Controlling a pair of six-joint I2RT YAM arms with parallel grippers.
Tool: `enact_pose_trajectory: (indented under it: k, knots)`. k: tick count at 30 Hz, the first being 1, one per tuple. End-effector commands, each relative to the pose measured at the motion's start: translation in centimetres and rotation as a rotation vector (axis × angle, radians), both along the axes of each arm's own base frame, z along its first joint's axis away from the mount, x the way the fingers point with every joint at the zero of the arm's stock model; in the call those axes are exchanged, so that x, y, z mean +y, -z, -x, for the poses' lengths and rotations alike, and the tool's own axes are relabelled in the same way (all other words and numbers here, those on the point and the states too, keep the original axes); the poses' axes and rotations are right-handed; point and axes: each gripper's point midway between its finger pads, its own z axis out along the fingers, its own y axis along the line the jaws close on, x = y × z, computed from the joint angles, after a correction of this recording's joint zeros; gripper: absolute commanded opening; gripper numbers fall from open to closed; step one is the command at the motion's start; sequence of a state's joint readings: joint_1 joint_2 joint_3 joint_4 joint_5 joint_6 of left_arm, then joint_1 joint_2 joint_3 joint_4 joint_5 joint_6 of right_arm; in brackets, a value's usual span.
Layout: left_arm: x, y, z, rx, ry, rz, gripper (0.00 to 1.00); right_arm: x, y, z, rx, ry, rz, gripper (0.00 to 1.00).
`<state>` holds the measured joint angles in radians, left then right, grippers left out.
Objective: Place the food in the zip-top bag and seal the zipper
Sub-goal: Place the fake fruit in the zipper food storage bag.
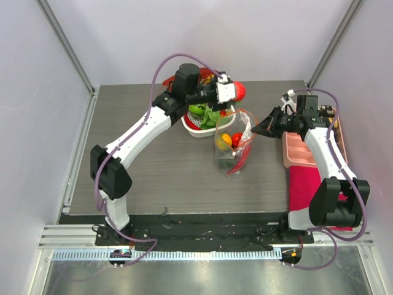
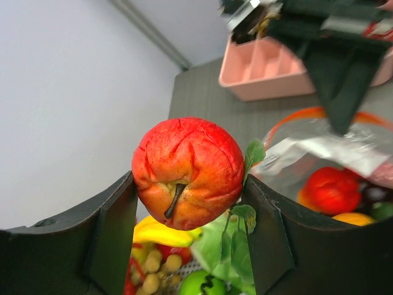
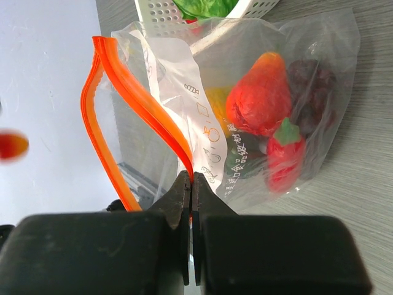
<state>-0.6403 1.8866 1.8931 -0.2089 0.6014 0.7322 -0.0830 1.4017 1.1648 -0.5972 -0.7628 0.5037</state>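
My left gripper is shut on a red toy apple with a dark stem, and holds it in the air above the white basket and behind the bag. The clear zip-top bag stands on the table with its mouth open upward. Inside it are red fruits, dark purple grapes and an orange piece. My right gripper is shut on the orange-red zipper strip at the bag's right edge and holds the mouth up.
A white perforated basket behind the bag holds green leaves, a yellow banana and a green fruit. A pink divided tray and a red cloth lie at the right edge of the table.
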Motion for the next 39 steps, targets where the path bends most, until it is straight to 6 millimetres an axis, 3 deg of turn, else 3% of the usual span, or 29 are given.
enact_pose_trajectory:
  k: [1,5,8,14,16,17,18,24,27,28,31,36,39]
  knots:
    - [-0.1,-1.2,4.2,0.033,0.068,0.030,0.47,-0.1,-2.2,-0.6,-0.081,0.004,-0.010,0.01]
    - [-1.0,1.0,7.3,0.108,0.117,-0.009,0.47,0.0,-2.3,-0.6,-0.080,0.002,-0.019,0.01]
    - [-1.6,3.9,8.4,0.168,0.110,-0.072,0.48,0.1,-2.6,-0.5,-0.086,-0.001,-0.024,0.01]
    - [-2.2,7.0,6.9,0.293,0.034,-0.141,0.49,0.3,-3.3,-0.1,-0.100,-0.005,-0.032,0.01]
    - [-2.5,6.1,7.0,0.332,0.027,-0.144,0.48,0.4,-3.4,0.0,-0.102,-0.011,-0.037,0.01]
    - [-2.9,6.9,6.6,0.355,0.019,-0.156,0.48,0.4,-3.5,0.1,-0.102,-0.010,-0.038,0.01]
    - [-3.3,5.9,6.6,0.344,0.011,-0.151,0.48,0.4,-3.5,0.1,-0.104,-0.011,-0.039,0.01]
    - [-3.8,8.0,6.7,0.357,-0.029,-0.229,0.47,0.5,-3.9,0.2,-0.112,-0.011,-0.043,0.01]
    - [-3.9,8.7,7.3,0.351,-0.042,-0.255,0.57,0.5,-4.2,0.3,-0.120,-0.012,-0.043,0.01]
    - [-3.8,8.6,7.3,0.346,-0.057,-0.258,0.71,0.5,-4.3,0.3,-0.124,-0.014,-0.044,0.01]
    - [-3.2,7.8,7.5,0.359,-0.088,-0.253,0.99,0.6,-4.6,0.2,-0.133,-0.019,-0.044,0.01]
    - [-1.6,4.1,7.4,0.339,-0.108,-0.189,1.00,0.6,-4.5,0.6,-0.137,-0.026,-0.042,0.01]
    - [0.5,1.6,8.2,0.344,-0.012,-0.147,1.00,0.6,-4.5,0.7,-0.146,-0.035,-0.035,0.01]
